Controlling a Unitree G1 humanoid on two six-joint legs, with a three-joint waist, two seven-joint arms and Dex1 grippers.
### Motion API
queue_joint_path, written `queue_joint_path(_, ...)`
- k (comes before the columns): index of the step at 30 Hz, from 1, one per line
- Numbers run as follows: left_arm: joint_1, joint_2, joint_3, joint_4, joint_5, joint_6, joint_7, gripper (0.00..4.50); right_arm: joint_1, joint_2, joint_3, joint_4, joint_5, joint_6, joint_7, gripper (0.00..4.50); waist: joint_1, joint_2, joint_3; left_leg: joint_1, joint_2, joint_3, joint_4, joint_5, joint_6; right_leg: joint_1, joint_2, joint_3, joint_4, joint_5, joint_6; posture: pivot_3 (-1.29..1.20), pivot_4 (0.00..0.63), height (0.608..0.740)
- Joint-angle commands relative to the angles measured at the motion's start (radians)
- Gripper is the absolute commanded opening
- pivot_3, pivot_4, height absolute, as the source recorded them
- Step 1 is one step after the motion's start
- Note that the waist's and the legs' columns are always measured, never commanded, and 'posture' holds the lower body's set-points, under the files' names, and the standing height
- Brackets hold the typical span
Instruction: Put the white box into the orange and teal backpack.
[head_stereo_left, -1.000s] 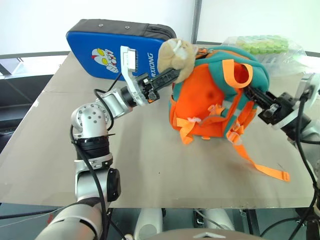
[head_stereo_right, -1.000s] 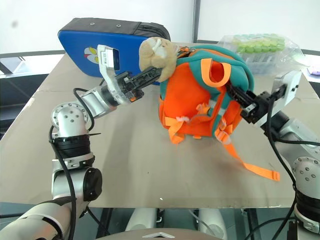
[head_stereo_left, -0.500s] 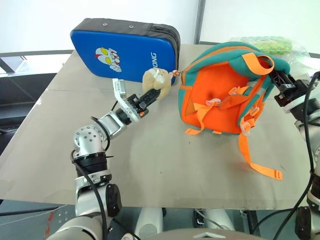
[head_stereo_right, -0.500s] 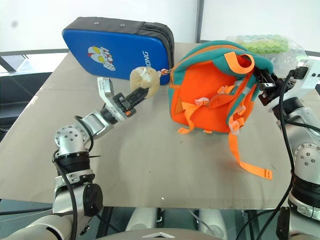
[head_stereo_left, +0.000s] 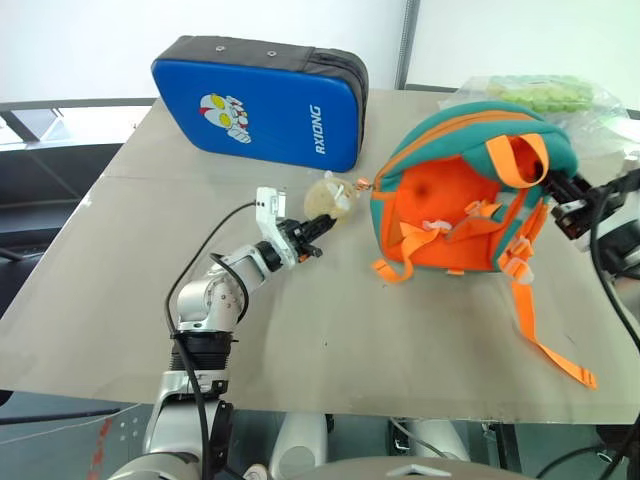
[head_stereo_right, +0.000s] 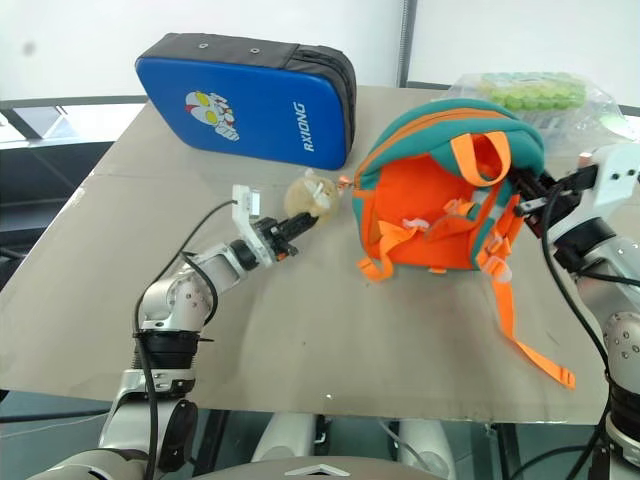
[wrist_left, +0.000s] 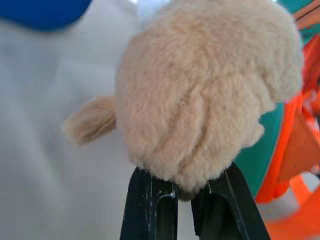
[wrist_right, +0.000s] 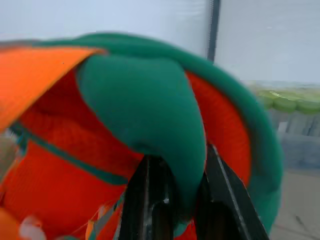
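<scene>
Orange and teal backpack (head_stereo_left: 460, 205) upright on bench (head_stereo_left: 330, 320). Left of backpack, left gripper (head_stereo_left: 316, 228) clamped on plush toy (head_stereo_left: 328, 197). At backpack's right, right gripper (head_stereo_right: 522, 188) apparently pinching teal fabric.

A large blue padded case (head_stereo_left: 262, 105) stands on its long edge at the far side of the counter (head_stereo_left: 300, 320). White capital letters run along its front face near the right-hand end, tilted with the case; in the left eye view they read "RXIONG", and in the right eye view "XIONG" is the part that reads clearly. To the left of the lettering, on the same blue face, is a small cartoon figure (head_stereo_left: 221, 108) in red, white and yellow, a picture and not text. No other lettering, number or label can be read anywhere else
</scene>
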Motion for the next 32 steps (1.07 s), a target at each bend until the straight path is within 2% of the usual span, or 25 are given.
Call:
queue_joint_path(1, 0.008, 0.031, 0.014, -0.062, 0.022, -0.077, -0.076, 0.83, 0.058, -0.061, -0.015, -0.067, -0.034, -0.017, 0.094, 1.81, -0.009, 0.000, 0.000, 0.000, 0.000, -0.001, 0.000, 0.000, 0.000, 0.000, 0.000, 0.000, 0.000, 0.000, 0.000, 0.00, 0.150, 0.740)
queue_joint_path(2, 0.019, 0.046, 0.010, -0.079, 0.027, -0.083, -0.101, 1.07, 0.082, -0.073, -0.033, -0.082, -0.026, -0.013, 0.120, 2.23, -0.010, 0.000, 0.000, 0.000, 0.000, -0.001, 0.000, 0.000, 0.000, 0.000, 0.000, 0.000, 0.000, 0.000, 0.000, 0.00, 0.150, 0.740)
queue_joint_path(3, 0.030, 0.058, 0.008, -0.094, 0.030, -0.084, -0.116, 1.72, 0.105, -0.084, -0.055, -0.092, -0.015, -0.008, 0.141, 2.91, -0.010, 0.000, 0.000, -0.001, 0.000, -0.001, 0.000, 0.000, 0.000, 0.000, 0.000, 0.000, 0.000, 0.001, 0.002, 0.00, 0.150, 0.740)
queue_joint_path(6, 0.072, 0.090, 0.017, -0.152, 0.017, -0.068, -0.139, 3.05, 0.217, -0.139, -0.147, -0.117, 0.017, 0.015, 0.246, 4.21, -0.010, 0.000, 0.000, 0.000, 0.000, -0.001, 0.000, 0.000, 0.000, 0.000, 0.000, 0.000, 0.000, 0.001, 0.004, 0.00, 0.150, 0.740)
queue_joint_path(7, 0.092, 0.103, 0.025, -0.177, 0.007, -0.054, -0.143, 3.53, 0.271, -0.159, -0.189, -0.124, 0.025, 0.023, 0.294, 4.50, -0.008, 0.000, 0.000, 0.000, 0.000, -0.001, 0.000, 0.000, 0.000, 0.000, 0.000, 0.000, 0.000, 0.001, 0.004, 0.00, 0.150, 0.740)
queue_joint_path(9, 0.139, 0.137, 0.035, -0.231, 0.011, -0.058, -0.161, 4.49, 0.380, -0.191, -0.261, -0.126, 0.002, 0.013, 0.380, 4.50, -0.007, 0.000, 0.000, -0.001, 0.000, -0.001, 0.000, 0.000, 0.000, 0.001, 0.000, -0.001, -0.001, 0.000, 0.004, 0.00, 0.150, 0.740)
queue_joint_path(15, 0.303, 0.218, 0.065, -0.327, 0.019, -0.100, -0.226, 4.49, 0.583, -0.169, -0.365, -0.072, -0.111, -0.077, 0.502, 4.50, -0.010, 0.000, 0.000, 0.003, 0.000, -0.001, 0.000, 0.000, 0.000, 0.003, -0.001, 0.000, -0.001, -0.002, 0.001, 0.00, 0.150, 0.740)
queue_joint_path(21, 0.440, 0.292, 0.102, -0.348, 0.049, -0.163, -0.290, 4.49, 0.726, -0.132, -0.484, -0.053, -0.098, -0.083, 0.609, 4.50, -0.009, 0.000, 0.000, 0.007, 0.001, -0.002, -0.002, 0.000, 0.000, 0.005, -0.002, 0.001, -0.001, -0.005, 0.004, 0.00, 0.150, 0.740)
queue_joint_path(28, 0.538, 0.349, 0.150, -0.360, 0.051, -0.180, -0.324, 4.49, 0.851, -0.057, -0.463, 0.009, -0.213, -0.192, 0.679, 4.50, -0.009, 0.000, 0.000, 0.010, 0.004, -0.001, -0.005, -0.001, -0.001, 0.005, -0.004, 0.002, -0.001, -0.006, 0.004, 0.00, 0.150, 0.740)
queue_joint_path(32, 0.561, 0.355, 0.163, -0.366, 0.052, -0.167, -0.312, 4.49, 0.860, -0.028, -0.446, 0.053, -0.250, -0.246, 0.692, 4.50, -0.009, 0.001, 0.000, 0.012, 0.004, 0.001, -0.008, -0.001, -0.001, 0.004, -0.006, 0.002, -0.002, -0.006, 0.004, 0.00, 0.150, 0.740)
